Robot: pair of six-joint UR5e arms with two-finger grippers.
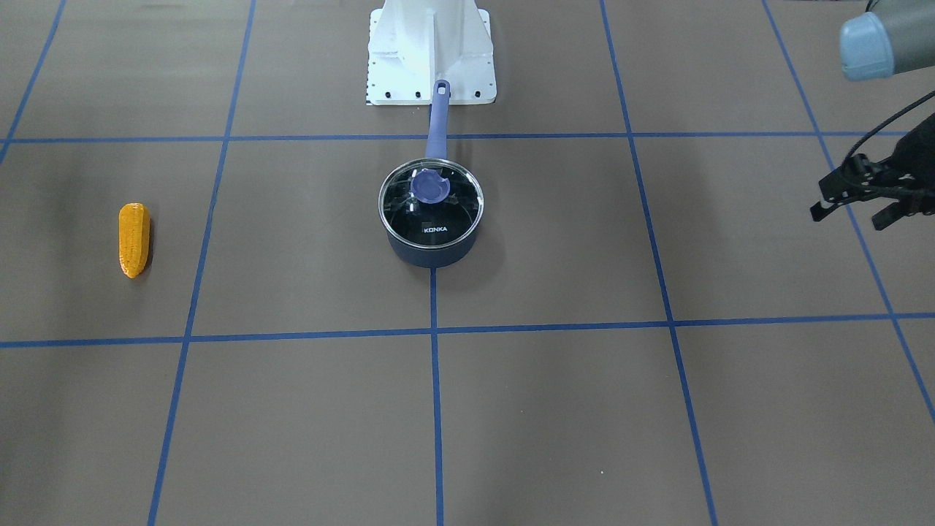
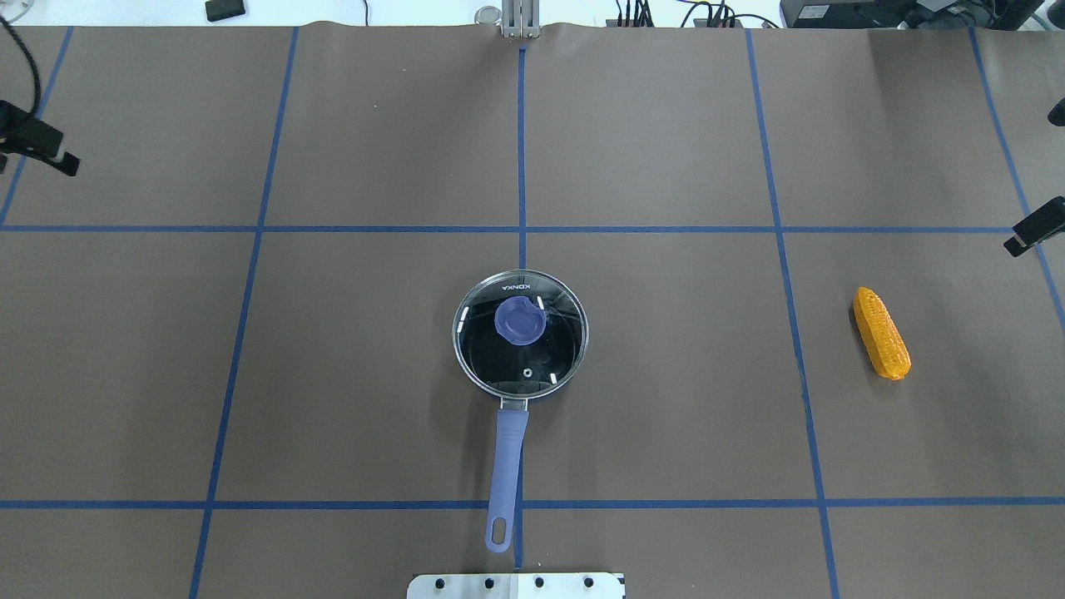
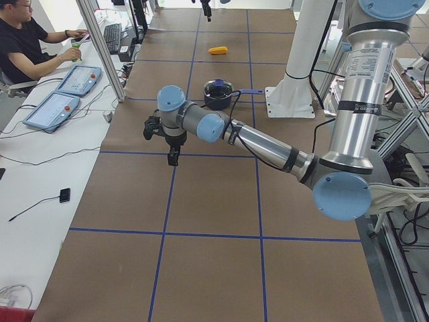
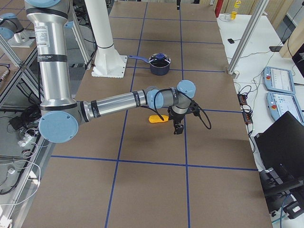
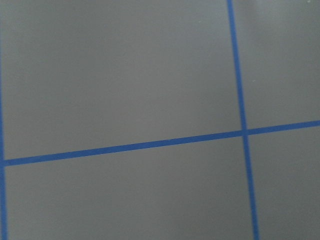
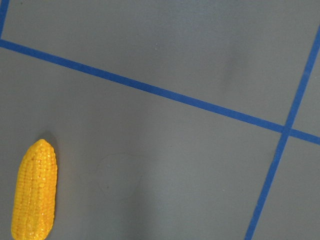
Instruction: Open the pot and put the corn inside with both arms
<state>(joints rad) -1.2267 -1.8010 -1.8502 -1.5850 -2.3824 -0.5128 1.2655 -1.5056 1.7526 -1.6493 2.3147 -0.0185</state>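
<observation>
The pot (image 2: pixel 520 366) stands at the table's middle, its glass lid (image 2: pixel 499 358) with a blue knob (image 2: pixel 521 322) on it. Its lavender handle (image 2: pixel 506 466) points toward the robot's base. The corn (image 2: pixel 882 333) lies flat on the robot's right side, far from the pot; it also shows in the right wrist view (image 6: pixel 35 192). My left gripper (image 1: pixel 851 214) hangs open and empty above the table's left end, far from the pot. My right gripper (image 2: pixel 1032 179) is at the right edge beyond the corn, its fingers apart and empty. Neither wrist view shows fingers.
The white base mount (image 1: pixel 431 51) stands just behind the handle's end. Blue tape lines (image 2: pixel 522 229) grid the brown table. An operator (image 3: pixel 27 47) sits at a side desk with tablets (image 3: pixel 60 94) past the table's far side.
</observation>
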